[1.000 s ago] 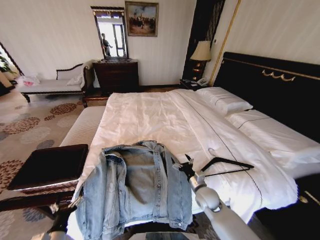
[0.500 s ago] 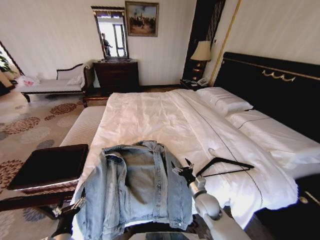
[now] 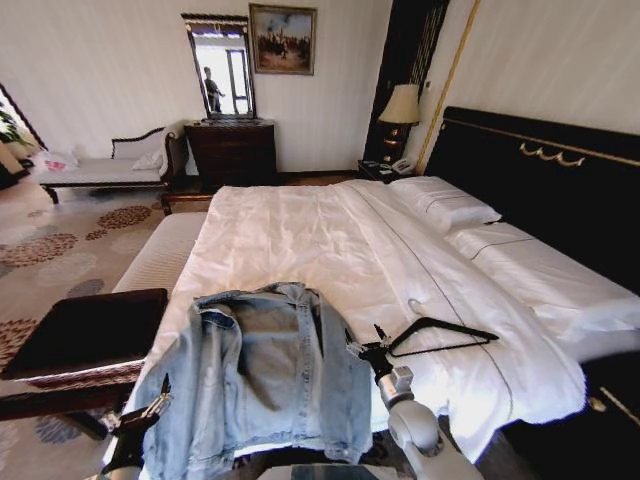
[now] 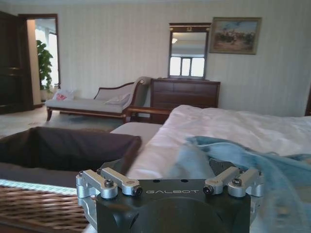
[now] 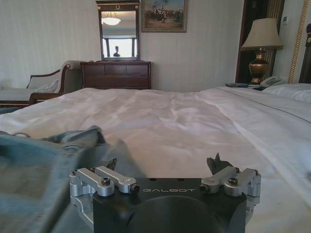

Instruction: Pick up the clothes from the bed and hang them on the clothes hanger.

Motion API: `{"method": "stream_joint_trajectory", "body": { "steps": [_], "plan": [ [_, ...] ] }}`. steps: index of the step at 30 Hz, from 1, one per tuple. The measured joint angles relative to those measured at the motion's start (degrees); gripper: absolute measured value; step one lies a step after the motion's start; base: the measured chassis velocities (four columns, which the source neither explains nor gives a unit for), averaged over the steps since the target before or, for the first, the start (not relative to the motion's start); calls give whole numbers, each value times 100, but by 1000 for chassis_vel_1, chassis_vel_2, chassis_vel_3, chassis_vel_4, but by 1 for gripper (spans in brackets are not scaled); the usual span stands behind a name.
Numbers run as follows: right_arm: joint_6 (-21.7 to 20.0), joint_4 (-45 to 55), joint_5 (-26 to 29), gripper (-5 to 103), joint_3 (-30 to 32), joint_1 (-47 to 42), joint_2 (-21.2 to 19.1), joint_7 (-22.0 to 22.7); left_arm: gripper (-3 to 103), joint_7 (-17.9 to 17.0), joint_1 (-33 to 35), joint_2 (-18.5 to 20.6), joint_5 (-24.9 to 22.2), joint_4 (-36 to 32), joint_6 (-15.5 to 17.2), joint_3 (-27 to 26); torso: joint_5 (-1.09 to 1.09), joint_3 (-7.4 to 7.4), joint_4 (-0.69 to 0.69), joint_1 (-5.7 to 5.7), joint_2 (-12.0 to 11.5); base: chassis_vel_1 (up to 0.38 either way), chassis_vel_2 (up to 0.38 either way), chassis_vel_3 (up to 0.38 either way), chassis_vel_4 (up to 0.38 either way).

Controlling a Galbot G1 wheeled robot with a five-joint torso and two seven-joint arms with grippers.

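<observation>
Left gripper (image 3: 150,408), jaws apart, hovers off the bed's near corner beside the denim jacket (image 3: 265,375) hem. Right gripper (image 3: 372,345), jaws apart, sits over the sheet between the jacket and the black coat hanger (image 3: 440,335). Both items lie on the bed (image 3: 300,230) foot; 2 pillows (image 3: 445,205) lie by the headboard.

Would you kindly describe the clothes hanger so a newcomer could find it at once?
Start at the wide white bed with the black headboard. Near its foot, beside the blue denim jacket, just beyond the right gripper, lies the clothes hanger: a thin black triangle, flat on the sheet.
</observation>
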Motion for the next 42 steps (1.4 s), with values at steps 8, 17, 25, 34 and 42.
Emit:
{"method": "stream_joint_trajectory", "body": {
  "steps": [8,17,25,34,42],
  "plan": [
    [24,9,-12,100,67,-23,-68,3,100,40,-17,50,25,32,-62,50,4,1,-1,1,-1,-213,-209,199,194],
    [26,15,36,100,77,8,-162,13,100,41,-48,59,25,56,-59,50,-1,0,-1,0,0,-75,-100,86,96],
    [4,16,87,100,108,55,-293,32,100,38,-50,37,125,85,-58,57,1,0,-1,1,0,-128,-126,141,124],
    [-11,-8,91,100,87,51,-354,46,100,25,-48,25,130,99,-68,56,3,0,-2,0,0,-255,-252,240,255],
    [-939,393,978,100,-142,279,-1644,-37,100,9,-55,7,89,105,-65,42,7,1,-2,1,-1,-142,-158,143,138]
  ]
}}
